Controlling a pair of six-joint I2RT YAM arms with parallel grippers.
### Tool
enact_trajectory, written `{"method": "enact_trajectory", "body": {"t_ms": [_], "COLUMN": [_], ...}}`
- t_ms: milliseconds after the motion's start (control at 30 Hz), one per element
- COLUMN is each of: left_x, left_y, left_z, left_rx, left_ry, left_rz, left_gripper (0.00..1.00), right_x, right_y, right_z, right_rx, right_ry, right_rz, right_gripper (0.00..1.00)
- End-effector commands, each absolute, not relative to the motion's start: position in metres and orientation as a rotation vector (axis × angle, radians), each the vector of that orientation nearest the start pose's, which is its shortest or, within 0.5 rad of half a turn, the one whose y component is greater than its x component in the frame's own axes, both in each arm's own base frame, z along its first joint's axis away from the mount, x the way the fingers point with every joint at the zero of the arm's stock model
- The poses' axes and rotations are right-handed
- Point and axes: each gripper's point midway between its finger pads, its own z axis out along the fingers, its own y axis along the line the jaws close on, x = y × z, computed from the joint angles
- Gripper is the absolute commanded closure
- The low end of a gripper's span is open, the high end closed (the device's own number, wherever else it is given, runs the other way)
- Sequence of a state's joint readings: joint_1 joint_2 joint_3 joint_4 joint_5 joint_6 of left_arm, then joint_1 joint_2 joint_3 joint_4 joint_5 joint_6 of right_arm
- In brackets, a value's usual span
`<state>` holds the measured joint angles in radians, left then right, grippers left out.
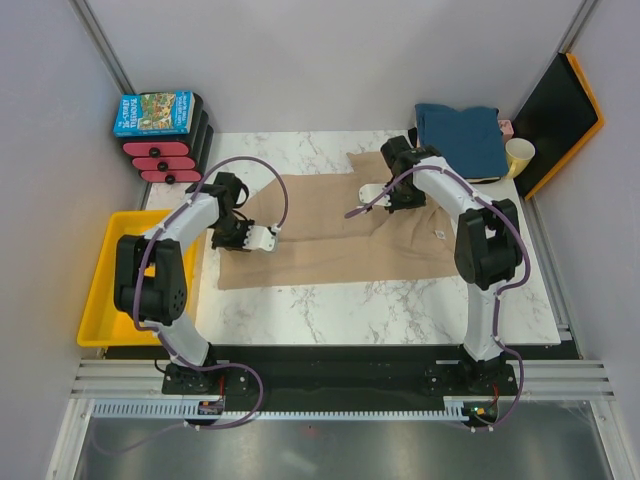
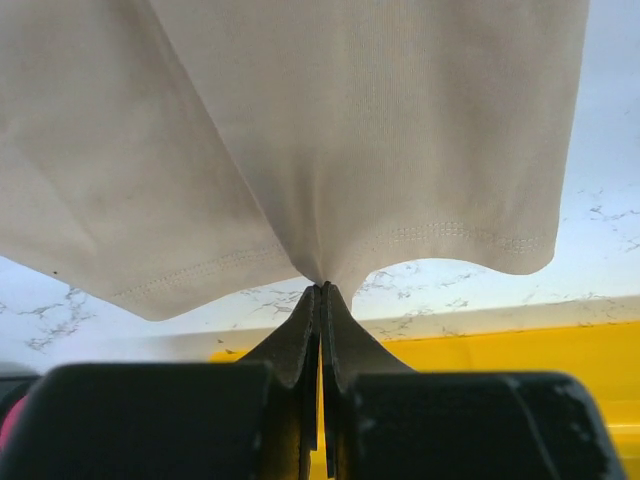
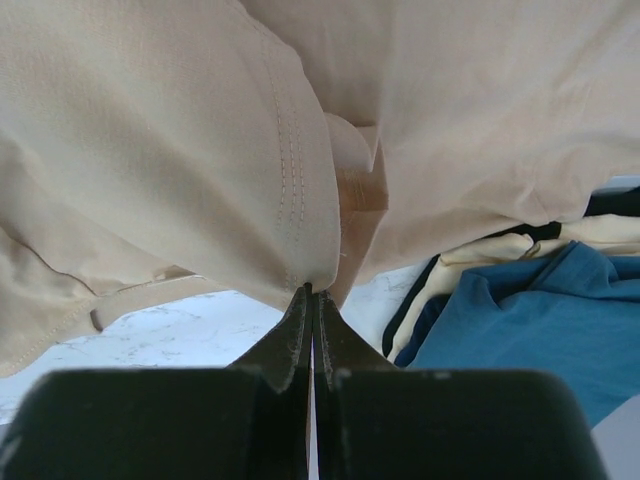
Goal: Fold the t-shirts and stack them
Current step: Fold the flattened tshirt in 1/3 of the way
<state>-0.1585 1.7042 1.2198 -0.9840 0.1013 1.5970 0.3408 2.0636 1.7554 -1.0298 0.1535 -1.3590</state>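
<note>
Lengthwise left-to-right lies the large tan-beige cloth t-shirt [image 1: 340, 240], left gripper [image 1: 264, 237] clamping its left-edge hem, right gripper [image 1: 369, 192] its far-edge seam.

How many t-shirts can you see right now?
4: tan shirt, centre, held by left gripper and right gripper; teal shirt, cream shirt, dark shirt stacked far right. Others may be hidden there.

Large tan cloth t-shirt [image 1: 340, 225] spread across the middle of the white marble table [image 1: 380, 310].
A folded teal-blue t-shirt [image 1: 460, 135] lies behind it at the far right corner, a pale yellow cup [image 1: 519, 155] just right of that; a yellow plastic tray [image 1: 100, 295] sits left of the table.
</note>
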Motion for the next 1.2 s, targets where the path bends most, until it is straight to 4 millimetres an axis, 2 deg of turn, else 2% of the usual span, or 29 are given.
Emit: {"method": "enact_trajectory", "body": {"t_ms": [0,300,400,433,500,533,567,600,633,700,733,867,933,1000,1167], "left_x": [0.331,0.345,0.349,0.349,0.351,0.35,0.351,0.352,0.352,0.356,0.356,0.364,0.368,0.37,0.368], "left_y": [-0.016,-0.014,-0.011,-0.01,-0.01,-0.01,-0.009,-0.008,-0.008,-0.005,-0.005,-0.007,-0.01,-0.011,-0.018], "left_z": [0.056,0.045,0.043,0.042,0.043,0.042,0.042,0.043,0.042,0.044,0.044,0.056,0.062,0.066,0.068], "left_rx": [-2.462,-2.438,-2.425,-2.423,-2.428,-2.428,-2.428,-2.427,-2.424,-2.411,-2.41,-2.435,-2.453,-2.465,-2.499], "left_ry": [-2.118,-2.129,-2.138,-2.137,-2.139,-2.142,-2.143,-2.146,-2.152,-2.158,-2.165,-2.197,-2.209,-2.212,-2.184], "left_rz": [-0.029,-0.052,-0.085,-0.092,-0.108,-0.113,-0.121,-0.133,-0.135,-0.18,-0.187,-0.234,-0.258,-0.267,-0.269], "left_gripper": [0.98,0.98,0.9,0.82,0.72,0.65,0.53,0.47,0.43,0.43,0.43,0.4,0.39,0.39,0.38], "right_x": [0.453,0.453,0.453,0.453,0.454,0.454,0.454,0.455,0.455,0.46,0.463,0.486,0.504,0.52,0.543], "right_y": [0.074,0.076,0.076,0.075,0.074,0.074,0.073,0.074,0.073,0.074,0.074,0.075,0.081,0.084,0.082], "right_z": [0.099,0.093,0.091,0.091,0.089,0.09,0.09,0.09,0.091,0.092,0.093,0.105,0.118,0.133,0.155], "right_rx": [-2.201,-2.199,-2.198,-2.196,-2.19,-2.184,-2.176,-2.171,-2.163,-2.118,-2.092,-1.873,-1.673,-1.542,-1.299], "right_ry": [1.991,2.002,2.008,2.013,2.019,2.021,2.03,2.027,2.031,2.04,2.045,2.085,2.115,2.115,2.119], "right_rz": [-0.458,-0.445,-0.451,-0.457,-0.465,-0.471,-0.472,-0.474,-0.485,-0.507,-0.52,-0.589,-0.572,-0.553,-0.573], "right_gripper": [1.0,1.0,1.0,0.98,0.9,0.78,0.71,0.63,0.55,0.51,0.46,0.42,0.38,0.37,0.34]}}
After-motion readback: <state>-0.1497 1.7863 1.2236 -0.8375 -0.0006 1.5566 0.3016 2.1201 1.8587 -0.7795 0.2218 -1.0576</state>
